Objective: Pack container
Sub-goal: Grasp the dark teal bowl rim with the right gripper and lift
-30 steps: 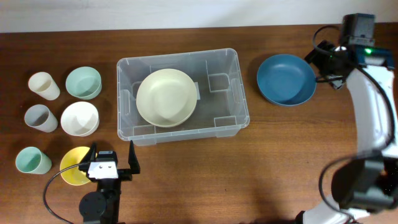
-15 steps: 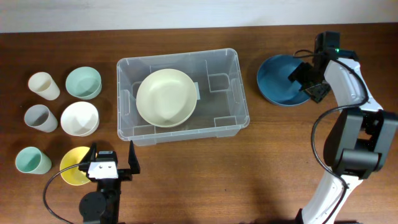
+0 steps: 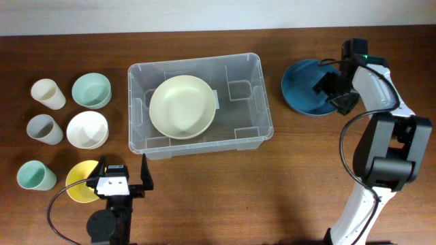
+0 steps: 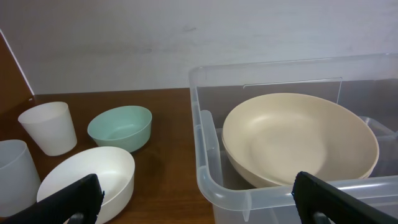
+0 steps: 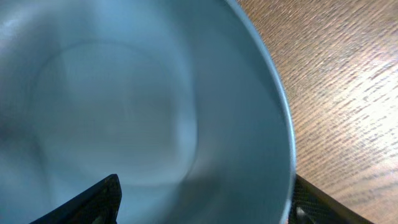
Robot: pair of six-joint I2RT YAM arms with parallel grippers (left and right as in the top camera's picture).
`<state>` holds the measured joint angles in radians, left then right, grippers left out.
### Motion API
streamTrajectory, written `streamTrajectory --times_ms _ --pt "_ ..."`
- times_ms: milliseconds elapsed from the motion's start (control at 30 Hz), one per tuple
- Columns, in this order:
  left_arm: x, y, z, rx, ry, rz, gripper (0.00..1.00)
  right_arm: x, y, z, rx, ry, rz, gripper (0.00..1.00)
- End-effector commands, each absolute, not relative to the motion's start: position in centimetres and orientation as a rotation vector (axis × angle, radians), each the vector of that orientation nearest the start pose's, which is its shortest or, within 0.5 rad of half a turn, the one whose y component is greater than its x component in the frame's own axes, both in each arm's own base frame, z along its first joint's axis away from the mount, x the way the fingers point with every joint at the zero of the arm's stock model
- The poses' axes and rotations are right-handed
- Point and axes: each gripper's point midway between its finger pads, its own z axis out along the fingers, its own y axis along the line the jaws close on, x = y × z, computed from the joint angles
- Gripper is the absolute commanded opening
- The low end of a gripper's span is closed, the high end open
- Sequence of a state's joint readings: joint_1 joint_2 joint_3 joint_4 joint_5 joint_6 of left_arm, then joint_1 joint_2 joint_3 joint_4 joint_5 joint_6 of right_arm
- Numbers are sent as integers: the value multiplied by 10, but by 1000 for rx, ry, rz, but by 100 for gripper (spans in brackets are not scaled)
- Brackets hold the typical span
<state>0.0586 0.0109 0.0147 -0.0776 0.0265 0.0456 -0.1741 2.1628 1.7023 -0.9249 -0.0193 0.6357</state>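
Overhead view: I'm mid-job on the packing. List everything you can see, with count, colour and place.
container: 1, clear, centre of the table
large bowl: 1, cream, inside the container
blue bowl: 1, right of the container
small bowls: 3, mint, white, yellow, left of the container
cups: 3, cream, grey, mint, far left
table: 1, brown wood
left gripper: 1, black, open, beside the yellow bowl
right gripper: 1, black, open, at the blue bowl's right rim
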Motion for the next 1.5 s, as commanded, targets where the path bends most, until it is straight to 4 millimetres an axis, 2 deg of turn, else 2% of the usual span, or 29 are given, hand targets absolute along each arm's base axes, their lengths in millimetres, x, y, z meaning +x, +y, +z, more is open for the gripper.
streamTrajectory --times_ms 0,133,200,367,400,500,533,600,867,1033,1167,1467 --pt "246 9 157 21 1646 58 99 448 -79 15 1201 2754 65 79" --pt "246 9 157 21 1646 58 99 449 -80 11 1200 2752 65 75" --pt "246 9 157 21 1646 58 99 451 -80 12 1198 2748 68 62" --pt "246 9 157 21 1646 58 99 450 -80 9 1199 2751 66 43" --pt "246 9 157 21 1646 58 100 452 -80 9 1197 2746 68 34" --pt "246 9 157 21 1645 58 99 454 -80 9 1193 2737 72 21" --pt "246 9 157 21 1646 58 99 454 -80 9 1193 2735 72 13" --pt "246 9 157 21 1646 58 99 455 -80 10 1192 2733 74 4" --pt "246 9 157 21 1646 58 100 469 -79 12 1170 2686 134 4" --pt "246 9 157 21 1646 58 99 491 -75 20 1131 2622 343 4" --pt "246 9 157 21 1646 58 99 505 -68 29 986 2608 483 4" --pt "246 9 157 21 1646 58 99 511 -69 39 924 2569 642 4"
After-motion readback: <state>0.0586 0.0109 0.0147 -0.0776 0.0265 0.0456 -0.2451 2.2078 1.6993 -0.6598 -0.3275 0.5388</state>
